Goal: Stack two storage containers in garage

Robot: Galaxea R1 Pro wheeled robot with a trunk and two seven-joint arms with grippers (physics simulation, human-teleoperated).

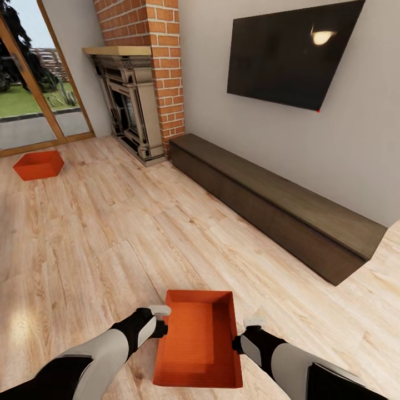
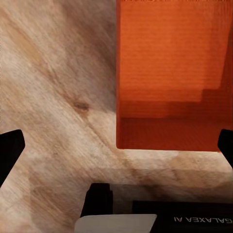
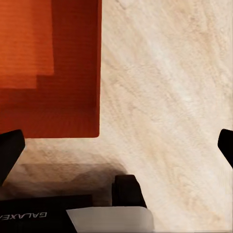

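Two containers: both orange-red, open-topped, resting on the light wood plank floor of the living room.
Near container: directly in front of the robot, between its two arms, long side running away from the camera; interior ribbed and stepped toward the base.
Far container: well apart from the near one, at the far left, close to the glass doors.
Left gripper: just beside the near container's left wall, at its near end; in the left wrist view the dark fingertips sit at the picture's two edges, so the jaws are spread wide with nothing between them but floor and the bin's corner.
Right gripper: just beside the container's right wall; in the right wrist view its fingertips likewise stand far apart, jaws open, holding nothing.
Contact: whether either gripper touches the bin's wall cannot be told.
Fireplace: brick, at the far wall, right of the glass doors.
Bench: long, dark wood, along the right wall under the black TV.
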